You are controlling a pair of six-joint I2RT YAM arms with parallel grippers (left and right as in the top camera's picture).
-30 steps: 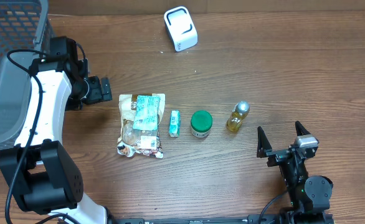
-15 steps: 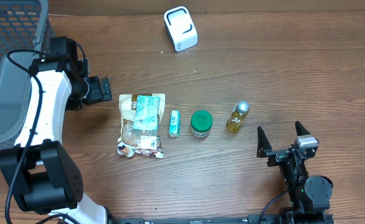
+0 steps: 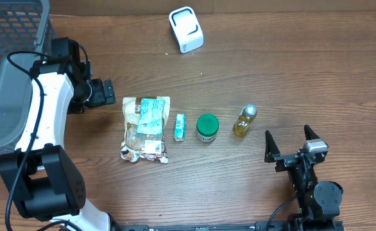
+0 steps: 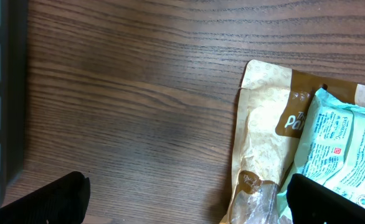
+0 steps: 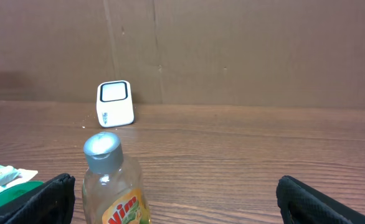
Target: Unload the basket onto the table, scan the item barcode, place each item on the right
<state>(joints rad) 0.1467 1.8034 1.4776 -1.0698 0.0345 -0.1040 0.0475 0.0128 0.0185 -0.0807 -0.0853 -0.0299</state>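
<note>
From overhead the whole table [image 3: 290,70] is laid out. A white scanner [image 3: 186,29] sits at the top centre, and a row of items runs across the middle. From the left these are a tan snack bag [image 3: 143,138] with a teal pack [image 3: 151,115] lying on it, a small teal packet [image 3: 179,126], a green-lidded jar [image 3: 206,127] and a small bottle [image 3: 244,120] of yellow liquid. A grey mesh basket [image 3: 8,38] fills the upper left corner.

The right wrist view adds what the top view can't give. The bottle [image 5: 113,186] stands upright at lower left with a silver cap and red "Vim" lettering on a yellow label. The scanner [image 5: 115,102] stands far behind it, pale, dark-edged window facing this way, against a brown wall. The jar's green lid just peeks in at the bottom left.

The left wrist view goes close on the bag's upper corner [image 4: 263,143], with the teal pack [image 4: 344,149] overlapping it at the right edge. A dark strip down the left edge is the side of the basket.

As for the arms, the left one reaches along the left side of the frame. The left gripper [image 3: 111,93] points almost straight down, just short of the bag, jaws spread wide and empty. The right gripper [image 3: 289,142] sits low at the lower right, fingers aimed up-frame and parted wide, holding nothing, with the bottle near but apart. Every item lies untouched on the wood.
</note>
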